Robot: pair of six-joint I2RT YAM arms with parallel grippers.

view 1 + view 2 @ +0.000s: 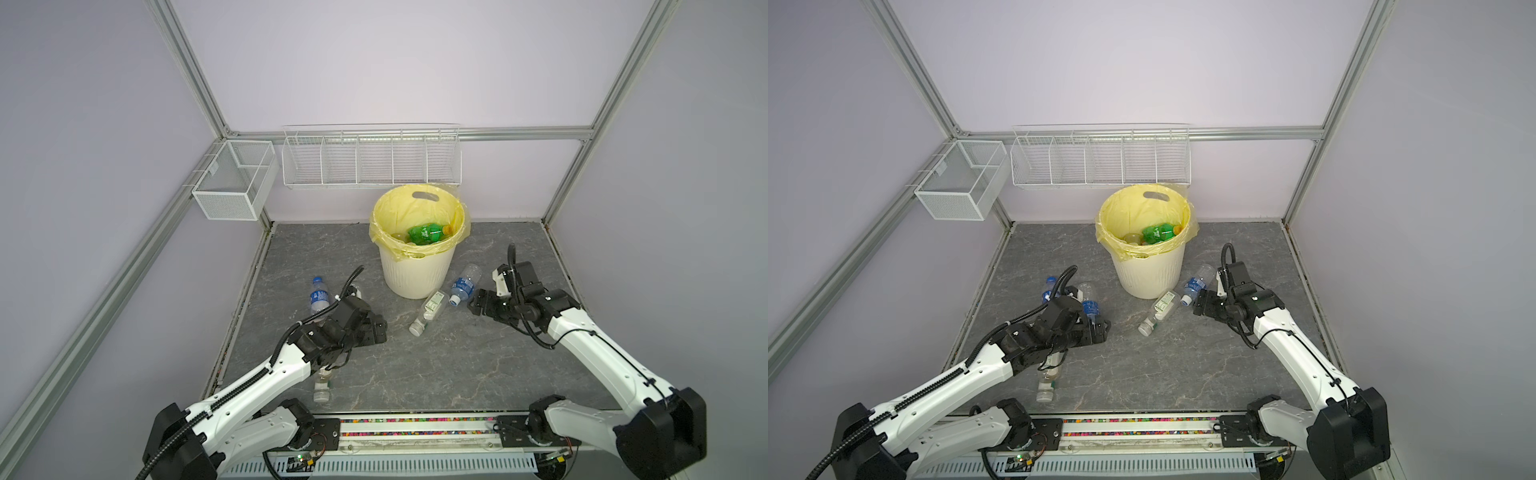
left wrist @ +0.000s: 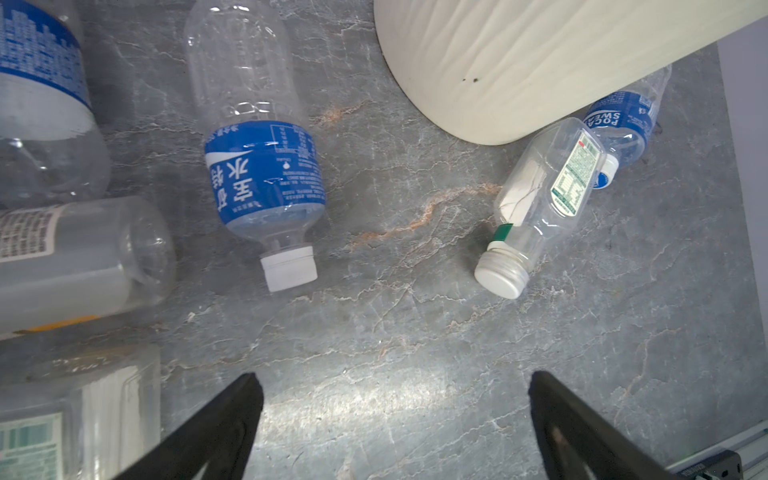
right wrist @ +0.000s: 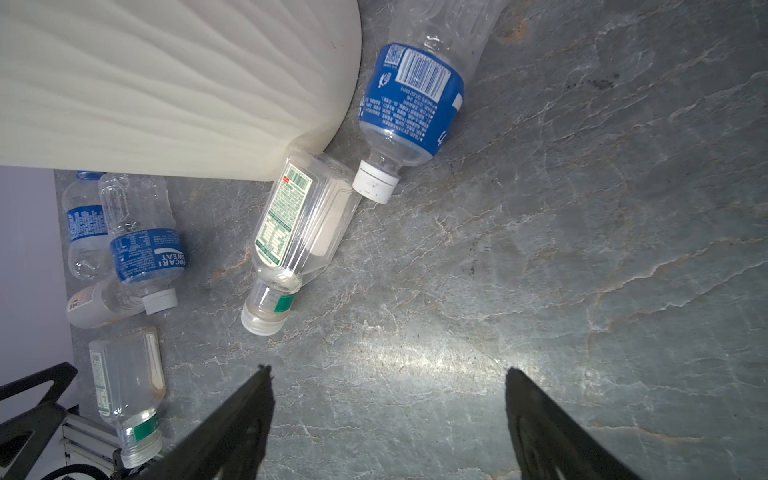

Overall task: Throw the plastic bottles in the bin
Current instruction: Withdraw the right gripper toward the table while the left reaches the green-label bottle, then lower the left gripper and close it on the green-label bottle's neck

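Note:
The cream ribbed bin (image 1: 417,270) with its yellow liner stands at the back middle of the grey table; a green bottle (image 1: 426,233) lies inside. A blue-labelled bottle (image 1: 465,284) and a green-white labelled bottle (image 1: 430,309) lie at the bin's foot. My right gripper (image 1: 473,305) is open just right of them, with bare table between its fingers (image 3: 536,415). My left gripper (image 1: 380,328) is open and empty over bare table. Beside it lie a blue-labelled bottle (image 2: 262,174) and another blue-labelled one (image 1: 318,296). A clear bottle (image 1: 322,386) lies partly hidden under the left arm.
A long white wire basket (image 1: 372,160) hangs on the back frame and a mesh basket on the left frame above the table. Aluminium posts edge the cell. A rail with a coloured strip (image 1: 415,428) runs along the front edge between the arm bases.

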